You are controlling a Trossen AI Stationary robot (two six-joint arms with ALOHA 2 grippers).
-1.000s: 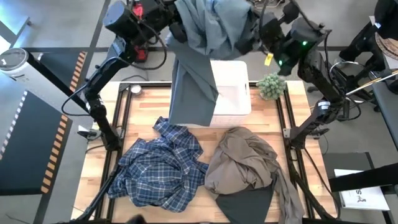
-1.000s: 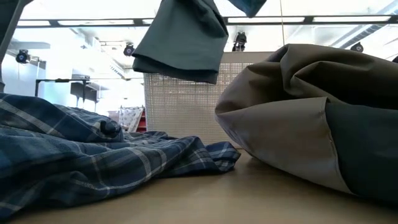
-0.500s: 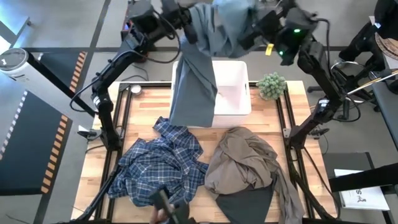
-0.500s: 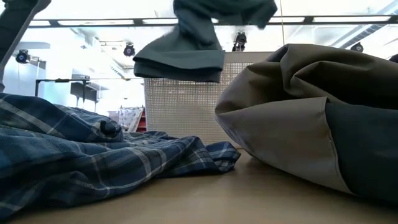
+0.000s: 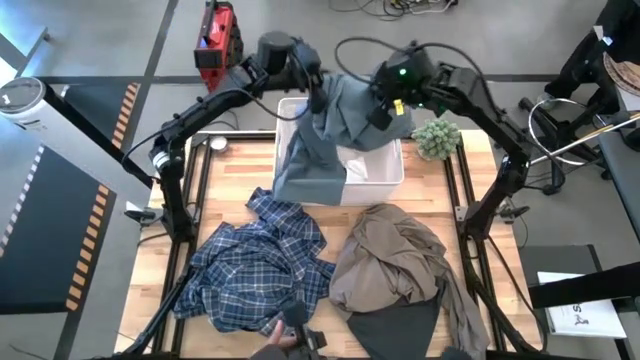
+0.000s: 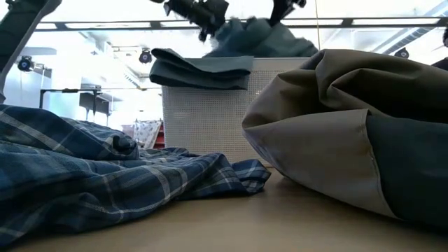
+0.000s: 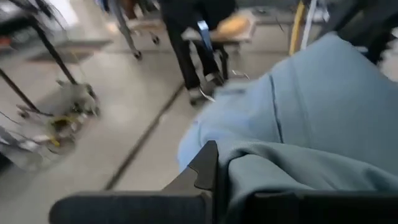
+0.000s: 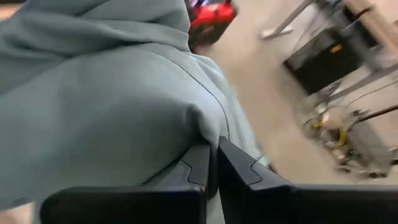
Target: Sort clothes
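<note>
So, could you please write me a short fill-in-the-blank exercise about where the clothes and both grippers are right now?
1. Both grippers, left gripper and right gripper, are shut on the ____ shirt.
2. That shirt drapes over the rim of the white ____.
3. On the table, the blue-white plaid shirt lies to the picture's ____ of the taupe garment.

Missing words: grey-blue; bin; left

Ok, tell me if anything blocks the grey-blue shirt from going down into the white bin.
Nothing visible does. The grey-blue shirt hangs from the left gripper and right gripper right over the white bin, part of it already draped over the bin's near-left rim. The visible bin interior shows a white cloth.
</note>
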